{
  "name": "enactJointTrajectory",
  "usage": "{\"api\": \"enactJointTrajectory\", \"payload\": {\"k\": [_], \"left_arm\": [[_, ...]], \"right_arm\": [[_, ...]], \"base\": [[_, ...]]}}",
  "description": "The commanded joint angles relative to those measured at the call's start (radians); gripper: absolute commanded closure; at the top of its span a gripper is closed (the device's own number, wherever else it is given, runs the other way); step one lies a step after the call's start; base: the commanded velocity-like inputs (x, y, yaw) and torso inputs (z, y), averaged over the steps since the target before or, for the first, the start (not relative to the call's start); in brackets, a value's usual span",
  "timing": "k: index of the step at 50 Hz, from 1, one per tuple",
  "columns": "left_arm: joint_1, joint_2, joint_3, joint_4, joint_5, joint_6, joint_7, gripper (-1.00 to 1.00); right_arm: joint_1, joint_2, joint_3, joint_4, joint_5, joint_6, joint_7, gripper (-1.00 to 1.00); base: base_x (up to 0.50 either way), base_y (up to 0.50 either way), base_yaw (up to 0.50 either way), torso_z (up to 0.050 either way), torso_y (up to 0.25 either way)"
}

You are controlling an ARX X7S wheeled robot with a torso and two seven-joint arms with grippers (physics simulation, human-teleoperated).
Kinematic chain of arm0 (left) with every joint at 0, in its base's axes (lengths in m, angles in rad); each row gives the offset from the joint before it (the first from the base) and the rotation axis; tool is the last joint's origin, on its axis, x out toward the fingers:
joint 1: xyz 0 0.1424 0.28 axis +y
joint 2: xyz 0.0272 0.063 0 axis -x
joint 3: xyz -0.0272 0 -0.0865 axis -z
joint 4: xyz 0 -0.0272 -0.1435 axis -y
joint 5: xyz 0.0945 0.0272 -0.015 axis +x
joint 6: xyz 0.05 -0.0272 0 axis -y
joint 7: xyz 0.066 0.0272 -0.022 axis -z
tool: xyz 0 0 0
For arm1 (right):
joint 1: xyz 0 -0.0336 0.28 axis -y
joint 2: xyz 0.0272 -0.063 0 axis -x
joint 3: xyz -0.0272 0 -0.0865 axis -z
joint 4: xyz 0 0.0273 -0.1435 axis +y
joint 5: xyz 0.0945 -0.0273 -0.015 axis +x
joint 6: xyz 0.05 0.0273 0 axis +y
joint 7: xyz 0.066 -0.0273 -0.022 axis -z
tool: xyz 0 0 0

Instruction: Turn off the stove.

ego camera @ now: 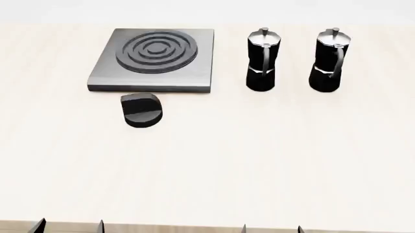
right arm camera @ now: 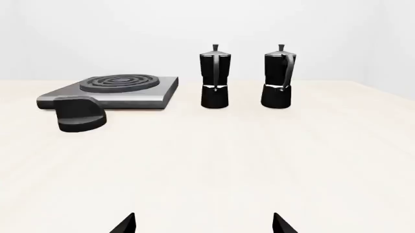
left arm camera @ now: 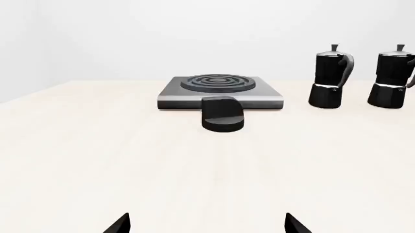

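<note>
The stove [ego camera: 104,77] is a flat square brushed-grey slab with a ringed round burner [ego camera: 156,50], at the table's far left. It also shows in the left wrist view [left arm camera: 175,94] and the right wrist view [right arm camera: 149,94]. Its separate round black knob [ego camera: 142,110] lies on the table just in front of the slab, also seen in the left wrist view [left arm camera: 222,114] and the right wrist view [right arm camera: 79,114]. My left gripper [ego camera: 70,226] and right gripper [ego camera: 271,228] are open and empty at the table's near edge, far from the knob. Only their fingertips [left arm camera: 120,224] [right arm camera: 125,224] show.
Two black-and-silver moka pots [ego camera: 263,60] [ego camera: 327,60] stand upright to the right of the stove. The pale cream table [ego camera: 259,160] stretches between the grippers and the stove, with its front edge at the bottom of the head view.
</note>
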Motion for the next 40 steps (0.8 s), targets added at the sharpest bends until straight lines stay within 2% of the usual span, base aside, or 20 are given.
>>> {"api": "enactJointTrajectory", "payload": {"k": [1,27,34,40], "left_arm": [[-0.003,-0.016,0.018,-0.005,-0.016,-0.001,-0.018,-1.0],[-0.005,-0.07,0.081,0.002,-0.07,-0.006,-0.082,-1.0],[0.007,-0.08,0.085,0.044,-0.1,-0.04,-0.086,-1.0],[0.037,-0.097,0.087,0.127,-0.078,-0.008,-0.116,-1.0]], "right_arm": [[-0.001,0.016,-0.022,-0.003,0.013,0.0,0.019,-1.0],[-0.003,0.067,-0.09,-0.013,0.058,0.005,0.09,-1.0],[-0.023,0.08,-0.103,-0.1,0.052,0.053,0.113,-1.0],[-0.049,0.097,-0.11,-0.238,0.033,0.125,0.141,-1.0]], "base": [[0.0,0.0,0.0,0.0,0.0],[0.0,0.0,0.0,0.0,0.0],[0.0,0.0,0.0,0.0,0.0],[0.0,0.0,0.0,0.0,0.0]]}}
